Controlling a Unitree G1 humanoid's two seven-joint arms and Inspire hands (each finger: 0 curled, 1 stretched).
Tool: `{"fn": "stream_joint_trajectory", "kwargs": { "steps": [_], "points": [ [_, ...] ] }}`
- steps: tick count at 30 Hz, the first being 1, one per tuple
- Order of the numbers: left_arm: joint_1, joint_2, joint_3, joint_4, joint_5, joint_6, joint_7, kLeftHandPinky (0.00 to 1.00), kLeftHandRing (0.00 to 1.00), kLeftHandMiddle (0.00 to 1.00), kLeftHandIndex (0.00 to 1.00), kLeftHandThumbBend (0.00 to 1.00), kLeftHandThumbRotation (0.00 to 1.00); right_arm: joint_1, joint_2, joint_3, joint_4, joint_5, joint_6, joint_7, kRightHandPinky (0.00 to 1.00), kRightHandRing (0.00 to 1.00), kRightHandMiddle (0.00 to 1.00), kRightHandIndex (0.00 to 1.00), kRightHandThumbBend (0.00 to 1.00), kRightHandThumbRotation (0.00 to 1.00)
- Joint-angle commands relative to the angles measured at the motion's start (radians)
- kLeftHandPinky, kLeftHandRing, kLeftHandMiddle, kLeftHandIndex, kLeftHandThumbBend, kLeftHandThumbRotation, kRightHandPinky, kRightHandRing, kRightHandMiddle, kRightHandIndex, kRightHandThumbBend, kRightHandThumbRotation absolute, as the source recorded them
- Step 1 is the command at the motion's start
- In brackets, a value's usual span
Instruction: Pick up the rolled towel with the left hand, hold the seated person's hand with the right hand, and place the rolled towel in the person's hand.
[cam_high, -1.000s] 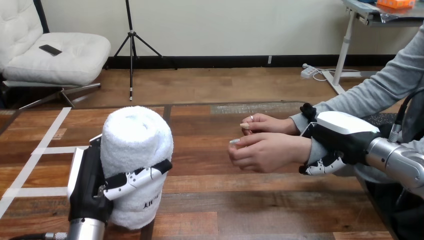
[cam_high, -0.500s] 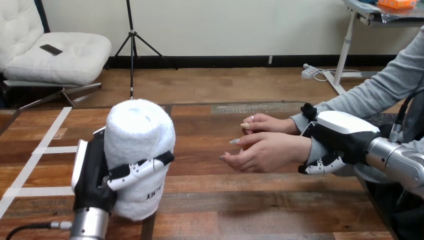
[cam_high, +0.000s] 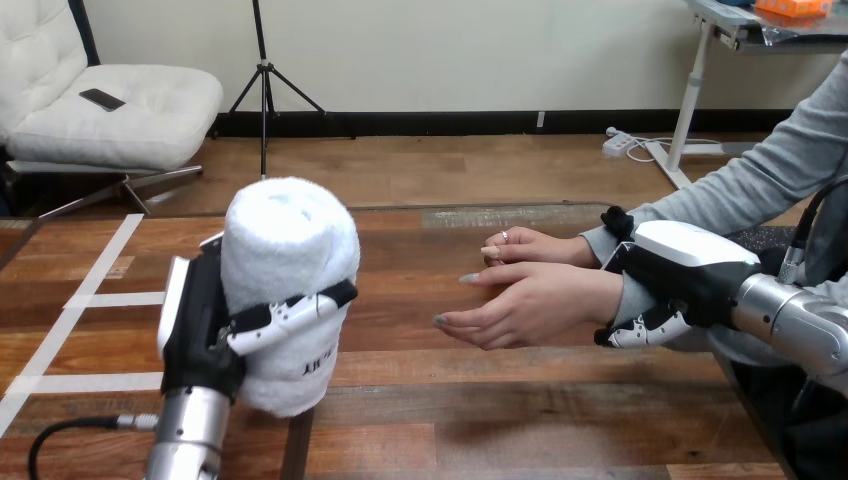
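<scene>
A white rolled towel (cam_high: 288, 260) stands upright, lifted off the wooden table (cam_high: 420, 420), with my left hand (cam_high: 205, 320) shut round its lower half from the left. To the right, the person's nearer hand (cam_high: 520, 305) is held out palm inward with fingers spread, above the table. My right hand (cam_high: 670, 275) is curled round that arm's wrist at the grey sleeve. The person's farther hand (cam_high: 530, 245) rests just behind, loosely curled. A wide gap separates the towel from the open palm.
White tape lines (cam_high: 70, 310) run across the table's left part. The person's grey-sleeved arms (cam_high: 760, 180) come in from the right edge.
My left hand has carried the towel a little to the right. The person's nearer hand has opened from curled, palm still inward. My right hand has stayed on the wrist.
</scene>
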Motion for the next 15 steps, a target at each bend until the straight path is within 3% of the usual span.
{"fn": "stream_joint_trajectory", "kwargs": {
  "steps": [1,15],
  "points": [
    [-0.145,-0.019,0.018,0.053,-0.021,-0.048,-0.006,0.24,0.29,0.37,0.4,0.64,0.0,-0.065,0.008,-0.043,-0.03,0.042,-0.021,-0.009,0.22,0.26,0.31,0.28,0.47,0.23],
    [-0.248,-0.038,0.02,0.197,0.002,-0.065,0.002,0.27,0.32,0.38,0.4,0.61,0.0,-0.063,0.008,-0.041,-0.036,0.052,-0.023,-0.002,0.21,0.25,0.3,0.28,0.47,0.27]
  ]
}}
